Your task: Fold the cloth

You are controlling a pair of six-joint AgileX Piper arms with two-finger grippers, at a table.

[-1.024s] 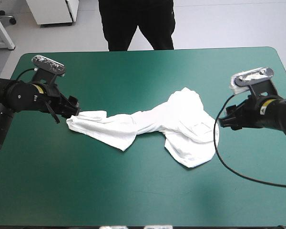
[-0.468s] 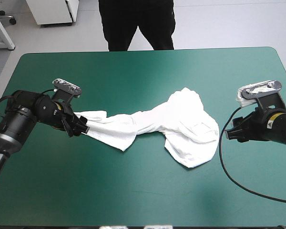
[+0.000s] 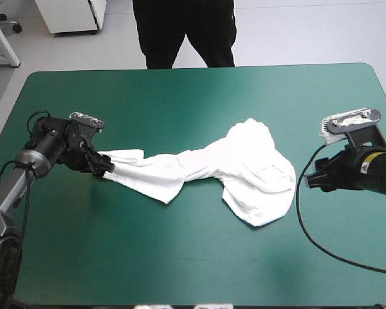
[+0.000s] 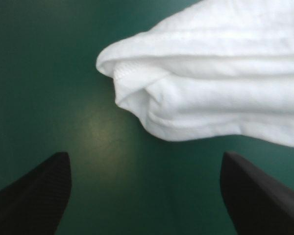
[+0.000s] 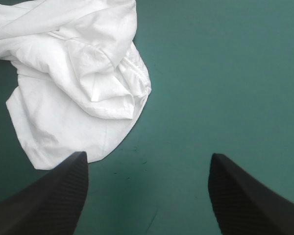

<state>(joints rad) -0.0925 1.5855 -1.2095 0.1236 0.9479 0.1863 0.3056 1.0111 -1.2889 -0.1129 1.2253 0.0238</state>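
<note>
T-shirt (image 3: pixel 206 168) lies crumpled on the teal-green desk (image 3: pixel 180 257), stretched from left to right across its middle. At the shirt's left tip the left claw (image 3: pixel 107 167) is released, the hem just ahead of it. Near the bunched right end, the right claw (image 3: pixel 309 181) is also released and not touching the shirt.

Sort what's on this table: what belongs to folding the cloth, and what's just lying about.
Belongs to the job: white T-shirt, crumpled; left tool, open at its end; right tool, open, apart from it.
Just lying about: only the teal-green table cover, underneath.
</note>
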